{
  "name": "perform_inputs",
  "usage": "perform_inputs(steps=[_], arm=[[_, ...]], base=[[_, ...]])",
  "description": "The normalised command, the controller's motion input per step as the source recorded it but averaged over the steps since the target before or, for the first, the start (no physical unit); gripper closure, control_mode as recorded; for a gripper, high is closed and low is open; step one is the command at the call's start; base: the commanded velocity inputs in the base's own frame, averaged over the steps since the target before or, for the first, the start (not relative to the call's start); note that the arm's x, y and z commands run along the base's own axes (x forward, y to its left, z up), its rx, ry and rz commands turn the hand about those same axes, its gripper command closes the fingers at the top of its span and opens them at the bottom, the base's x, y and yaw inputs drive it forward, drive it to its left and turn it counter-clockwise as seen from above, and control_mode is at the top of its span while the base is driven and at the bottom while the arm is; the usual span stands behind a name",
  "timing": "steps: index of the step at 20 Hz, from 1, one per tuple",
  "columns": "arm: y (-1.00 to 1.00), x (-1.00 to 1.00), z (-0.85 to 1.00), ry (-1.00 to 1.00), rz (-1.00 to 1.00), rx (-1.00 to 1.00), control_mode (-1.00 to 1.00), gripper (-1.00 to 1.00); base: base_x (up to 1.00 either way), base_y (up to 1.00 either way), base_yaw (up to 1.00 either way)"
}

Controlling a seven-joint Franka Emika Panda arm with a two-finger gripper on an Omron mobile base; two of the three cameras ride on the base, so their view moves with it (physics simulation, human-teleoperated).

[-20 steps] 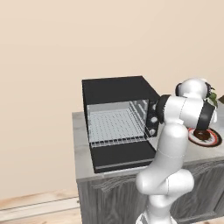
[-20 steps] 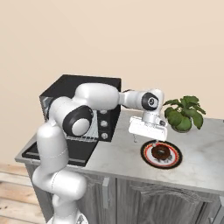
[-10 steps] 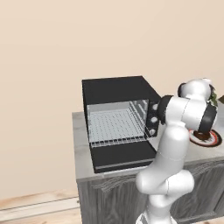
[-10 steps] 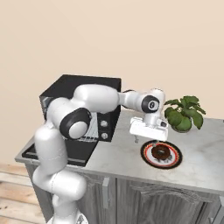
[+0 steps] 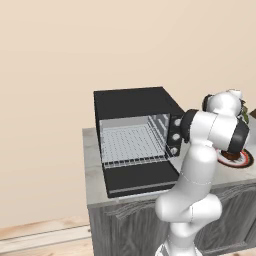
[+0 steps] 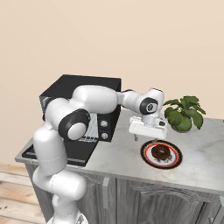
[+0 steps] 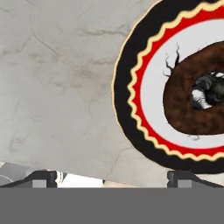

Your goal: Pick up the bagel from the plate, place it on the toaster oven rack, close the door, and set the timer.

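Standing at the left of the grey marble tabletop, the black boxy toaster oven has its black door dropped flat and its silver wire rack bare. Further right, the white arm's claw hovers with its jaws wide apart and empty, just left of and above the round red-rimmed plate. On that plate's centre lies the small dark brown bagel ring. It looks light, soft and crushable, so pinching gently across the ring's sides seems wisest. A leafy potted plant stands behind.
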Motion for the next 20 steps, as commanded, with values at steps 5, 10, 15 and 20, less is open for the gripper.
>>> perform_inputs(steps=[5,10,15,20], arm=[[-0.14,0.52,-0.13,0.04,-0.09,0.0,-1.0,-1.0],[-0.28,0.26,-0.22,0.01,-0.1,0.0,-1.0,-1.0],[-0.27,0.1,-0.31,0.0,-0.12,0.0,-1.0,-1.0],[-0.07,0.01,-0.26,0.0,-0.09,0.0,-1.0,-1.0]], base=[[0.0,0.0,0.0],[0.0,0.0,0.0],[0.0,0.0,0.0],[0.0,0.0,0.0]])
